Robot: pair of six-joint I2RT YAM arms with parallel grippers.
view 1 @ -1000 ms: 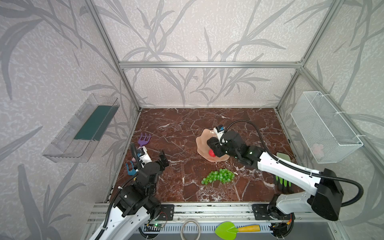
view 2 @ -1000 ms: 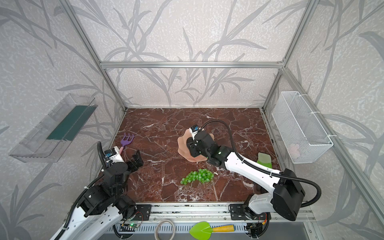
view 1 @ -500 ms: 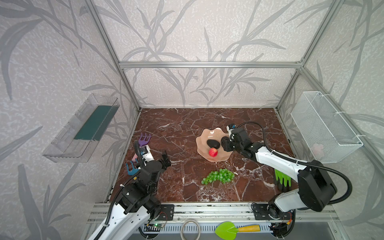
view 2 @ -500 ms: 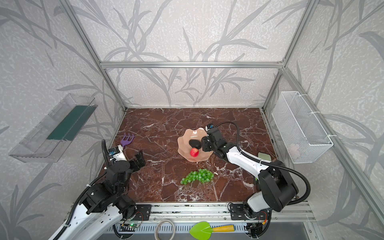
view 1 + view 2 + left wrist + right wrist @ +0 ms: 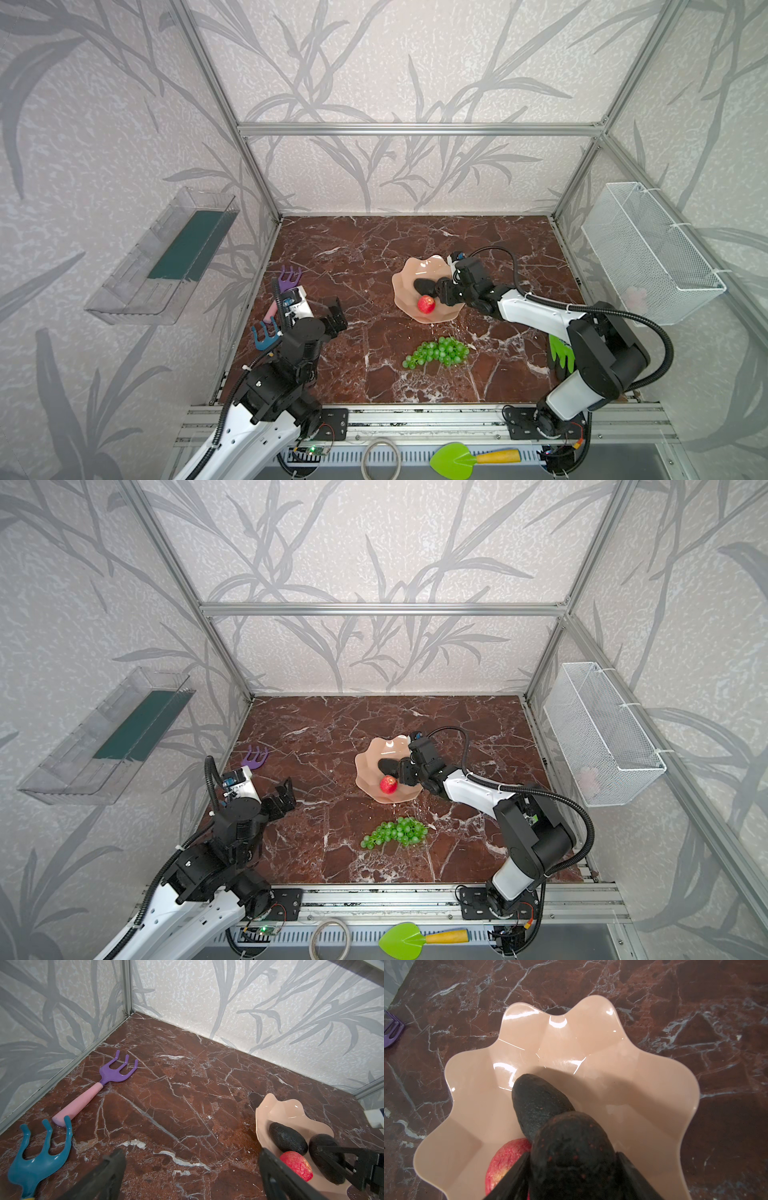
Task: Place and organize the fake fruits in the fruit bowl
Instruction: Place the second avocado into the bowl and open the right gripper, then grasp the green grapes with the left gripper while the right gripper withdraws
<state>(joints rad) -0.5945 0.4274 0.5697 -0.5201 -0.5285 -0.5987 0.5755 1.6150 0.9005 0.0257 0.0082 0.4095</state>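
On the red-brown marble table [image 5: 365,249], a little right of the middle, the pale peach fruit bowl [image 5: 405,272] stands upright with its wavy rim catching the light. Inside it the first avocado [image 5: 424,285] lies on its side, dark and bumpy, with the red fruit [image 5: 426,304] tucked against it on the side nearer the robot. The right gripper [image 5: 442,289] reaches in over the bowl's right rim with the second avocado [image 5: 571,1147] between its two black fingers [image 5: 512,1178]. That fruit touches the first avocado. The fingers run close along both its flanks, but I cannot tell whether they are pinching it or only lying beside it. The green grapes [image 5: 438,352] lie in a bunch on the marble outside the bowl, near its front edge but not touching it. The left gripper [image 5: 286,796] hangs low over the left side of the table, well apart from the bowl. Its jaws are spread wide with nothing between them, and the left wrist view shows only bare marble there. Near that arm, along the left wall, lie a purple rake [image 5: 116,1072] with a pink handle and a teal rake [image 5: 37,1159]. A green glove [image 5: 561,357] lies at the table's right edge, partly hidden behind the right arm. A green spade [image 5: 455,459] with a yellow handle rests off the marble, in front. A white wire basket [image 5: 648,253] hangs on the right wall and a clear tray [image 5: 166,257] on the left.
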